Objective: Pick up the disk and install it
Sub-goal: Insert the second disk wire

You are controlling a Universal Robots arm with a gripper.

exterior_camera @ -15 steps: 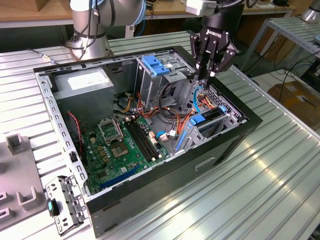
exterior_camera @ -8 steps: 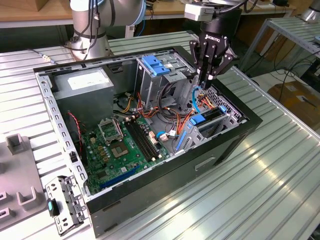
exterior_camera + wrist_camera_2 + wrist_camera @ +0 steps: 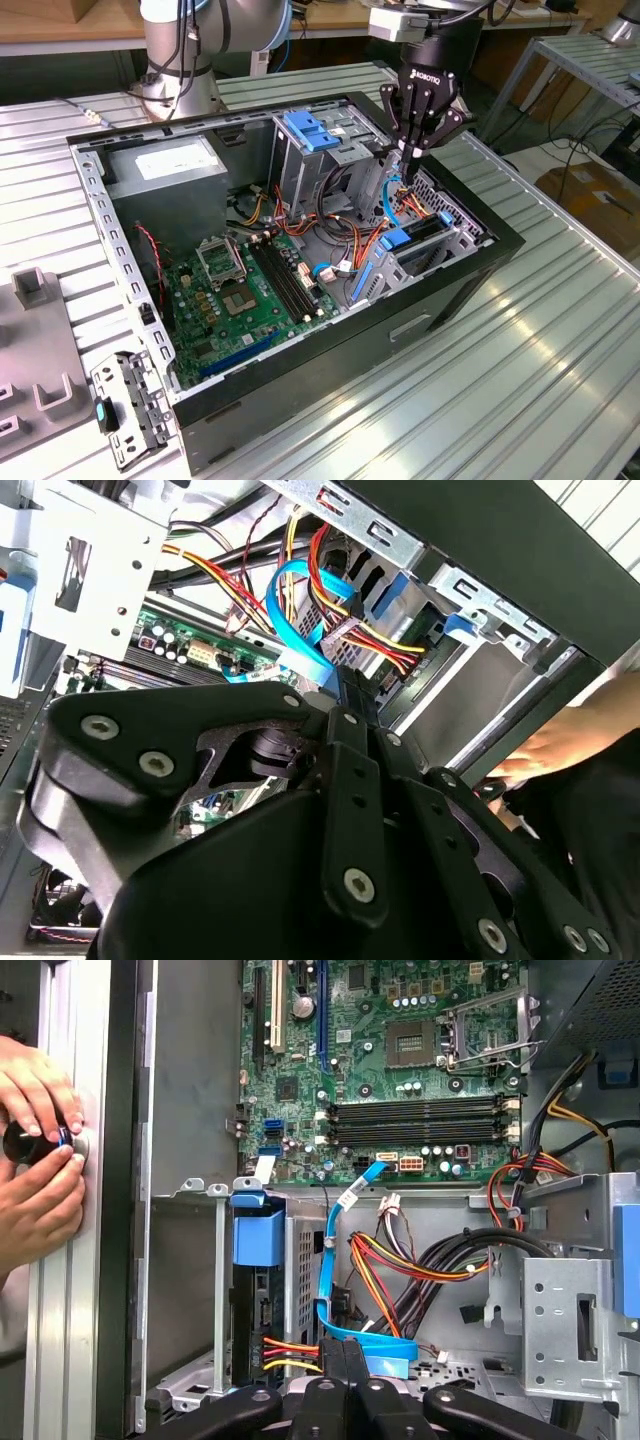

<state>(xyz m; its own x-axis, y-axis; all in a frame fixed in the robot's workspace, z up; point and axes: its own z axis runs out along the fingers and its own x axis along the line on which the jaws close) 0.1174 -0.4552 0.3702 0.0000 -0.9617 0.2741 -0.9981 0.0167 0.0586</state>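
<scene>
Ribbed aluminium table [image 3: 560,330] carries an open computer case [image 3: 300,400]. Gripper [image 3: 418,150] hovers above the drive cage at the exterior view's right, fingers [image 3: 345,1385] pressed together, nothing between them. Disk [image 3: 412,237] sits seated in the cage [image 3: 455,235], blue bracket showing, beside the blue cable [image 3: 335,1260]. Hands [image 3: 35,1150] rest on the table edge.

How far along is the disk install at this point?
Done, apparently: the disk sits in the drive bay, blue bracket showing, not in the end effector. In hand: nothing visible; the end effector hangs shut above the bay, close to the blue data cable. Left: whether the disk is fully seated or cabled cannot be told.
</scene>
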